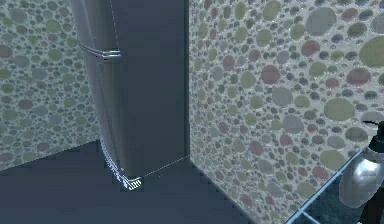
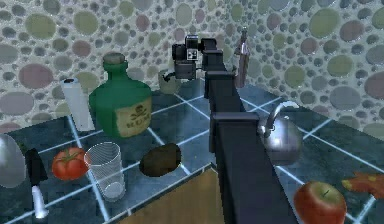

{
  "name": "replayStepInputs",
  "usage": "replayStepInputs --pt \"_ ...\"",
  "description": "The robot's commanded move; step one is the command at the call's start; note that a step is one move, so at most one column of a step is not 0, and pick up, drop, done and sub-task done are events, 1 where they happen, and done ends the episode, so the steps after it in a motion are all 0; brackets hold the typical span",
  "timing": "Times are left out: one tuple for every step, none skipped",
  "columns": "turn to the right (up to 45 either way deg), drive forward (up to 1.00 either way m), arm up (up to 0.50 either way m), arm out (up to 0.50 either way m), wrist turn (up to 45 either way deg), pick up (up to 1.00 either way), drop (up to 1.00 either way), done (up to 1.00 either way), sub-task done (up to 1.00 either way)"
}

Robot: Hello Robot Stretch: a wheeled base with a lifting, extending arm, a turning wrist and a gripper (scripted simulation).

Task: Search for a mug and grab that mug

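Observation:
In the arm side view my arm (image 2: 232, 130) stretches as a dark bar out over a dark tiled countertop (image 2: 190, 118). At its far end, near the pebble-patterned wall, is my gripper (image 2: 182, 64). A small pale object (image 2: 181, 75) sits right at the gripper's end, and its shape is too unclear to name. I cannot tell whether the gripper holds anything. No shape here reads clearly as a mug.
On the counter stand a green bottle (image 2: 122, 100), a white cylinder (image 2: 78, 104), a clear glass (image 2: 106, 170), a tomato (image 2: 68, 162), a brown oval lump (image 2: 160, 159), a metal kettle (image 2: 281, 136) and an apple (image 2: 320, 203). The forward view has a tall grey fridge (image 1: 125, 80) and a spray bottle (image 1: 366, 170).

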Motion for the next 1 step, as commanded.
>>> replayStepInputs --pt "0.0 0.0 0.0 0.0 0.0 0.0 0.0 1.0 0.0"
